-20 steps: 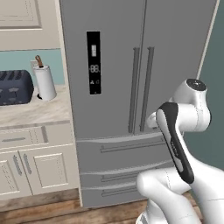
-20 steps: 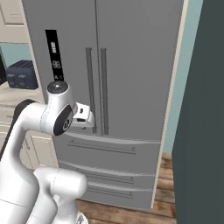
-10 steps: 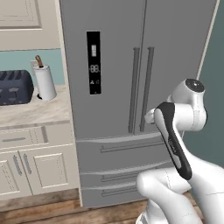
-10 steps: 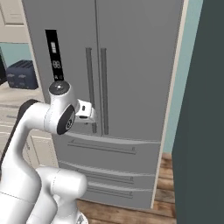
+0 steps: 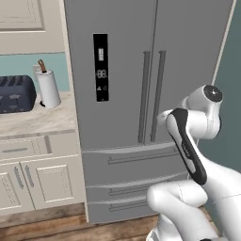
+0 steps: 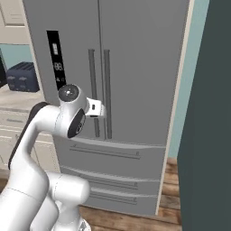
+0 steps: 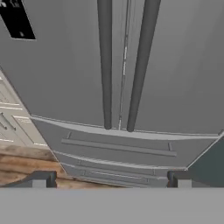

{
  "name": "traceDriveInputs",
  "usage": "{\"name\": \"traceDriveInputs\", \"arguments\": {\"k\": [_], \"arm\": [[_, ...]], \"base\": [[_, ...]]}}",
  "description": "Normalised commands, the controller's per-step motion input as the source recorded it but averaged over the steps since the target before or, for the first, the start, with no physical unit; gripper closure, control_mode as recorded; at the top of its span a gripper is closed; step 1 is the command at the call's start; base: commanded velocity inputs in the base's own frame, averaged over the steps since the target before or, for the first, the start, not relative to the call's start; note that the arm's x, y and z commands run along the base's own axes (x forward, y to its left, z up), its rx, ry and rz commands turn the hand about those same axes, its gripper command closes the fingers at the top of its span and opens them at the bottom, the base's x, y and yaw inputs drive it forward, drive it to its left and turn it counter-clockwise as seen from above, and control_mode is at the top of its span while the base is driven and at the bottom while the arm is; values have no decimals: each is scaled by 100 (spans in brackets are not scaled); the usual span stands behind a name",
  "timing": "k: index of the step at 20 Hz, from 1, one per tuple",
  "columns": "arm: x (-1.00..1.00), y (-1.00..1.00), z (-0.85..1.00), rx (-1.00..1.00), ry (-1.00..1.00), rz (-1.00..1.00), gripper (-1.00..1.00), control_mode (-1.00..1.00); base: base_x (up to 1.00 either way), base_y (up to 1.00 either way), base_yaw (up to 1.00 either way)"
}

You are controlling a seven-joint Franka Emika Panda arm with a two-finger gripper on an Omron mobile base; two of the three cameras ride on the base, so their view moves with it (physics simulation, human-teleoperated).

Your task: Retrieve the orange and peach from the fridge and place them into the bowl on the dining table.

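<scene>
Raised slightly, the spread, empty hand (image 7: 111, 179) faces the closed fridge (image 7: 131, 65) handles, apart from them.

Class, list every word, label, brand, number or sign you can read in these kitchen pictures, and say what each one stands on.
Black display panel on the left door of the fridge: pale icons and what may be digits, too blurred to read.
Toaster, paper towel roll, cabinets: no lettering visible.
No text can be quoted.
</scene>
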Motion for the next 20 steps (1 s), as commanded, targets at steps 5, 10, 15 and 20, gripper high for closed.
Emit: {"name": "traceDriveInputs", "arguments": {"k": [5,10,15,20], "arm": [[36,-6,17,0,-3,0,-100,-100],[38,-11,19,0,0,0,-100,-100],[33,-25,18,1,0,0,-100,-100],[30,-13,7,0,0,0,-100,-100]], "base": [[0,0,0],[0,0,0],[0,0,0],[0,0,0]]}}
